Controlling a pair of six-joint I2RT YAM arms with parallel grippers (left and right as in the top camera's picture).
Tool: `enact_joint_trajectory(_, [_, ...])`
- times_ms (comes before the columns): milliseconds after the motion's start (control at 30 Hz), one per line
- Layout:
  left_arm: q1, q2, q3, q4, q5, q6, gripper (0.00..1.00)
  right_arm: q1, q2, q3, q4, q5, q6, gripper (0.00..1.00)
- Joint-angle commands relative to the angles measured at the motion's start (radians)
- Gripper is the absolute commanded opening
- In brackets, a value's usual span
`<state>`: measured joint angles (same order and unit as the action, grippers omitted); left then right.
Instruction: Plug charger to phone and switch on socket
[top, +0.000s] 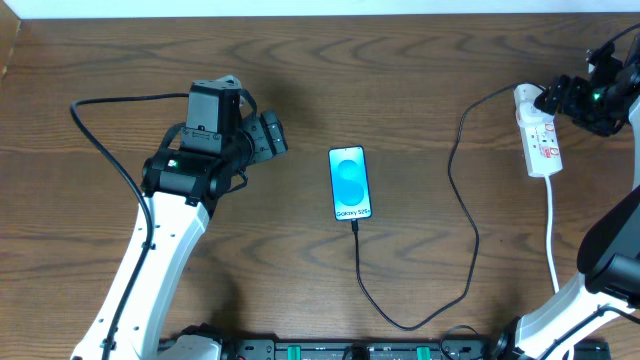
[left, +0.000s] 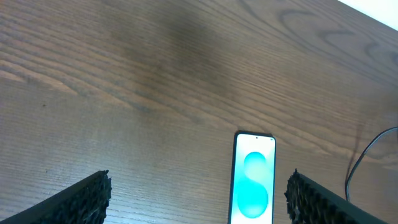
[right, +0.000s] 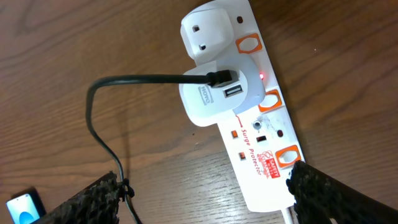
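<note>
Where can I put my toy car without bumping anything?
Bare wood lies between the left pincer and the phone, and from the phone's top to the table edge. Crowded on the right, where the charger, socket and right pincer meet.

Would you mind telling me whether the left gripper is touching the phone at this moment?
Apart. The overhead view shows a plain stretch of bare table between the left gripper and the phone.

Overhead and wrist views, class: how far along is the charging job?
Done: the charger meets the bottom edge of the phone, its other end in the white adapter on the socket. In hand: the right gripper hangs open over the socket; the left gripper is open. Left: switching on, though a red light beside the adapter suggests that may be done.
</note>
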<state>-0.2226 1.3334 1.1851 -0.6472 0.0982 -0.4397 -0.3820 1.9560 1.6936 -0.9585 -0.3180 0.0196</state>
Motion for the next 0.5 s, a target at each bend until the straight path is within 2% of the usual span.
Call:
enact_joint_trajectory(0, [0.003,0.0,0.006,0.0,-0.013,0.017,0.9,0.004,-0.083,0.009,-0.008,-0.002,0.027,0.84])
enact_joint_trajectory(267, [0.003,0.0,0.006,0.0,-0.013,0.017,0.9,0.004,-0.243,0.009,-0.035,-0.001,0.074,0.84])
enact_joint_trajectory(400, [0.003,0.0,0.006,0.0,-0.013,0.017,0.9,0.004,-0.333,0.009,-0.038,-0.002,0.126,0.91])
enact_joint_trajectory(433, [0.003,0.0,0.006,0.0,-0.013,0.017,0.9,0.004,-0.351,0.009,-0.037,-0.005,0.126,0.97])
enact_joint_trajectory(467, [0.003,0.0,0.006,0.0,-0.013,0.017,0.9,0.004,-0.362,0.009,-0.037,-0.01,0.126,0.99])
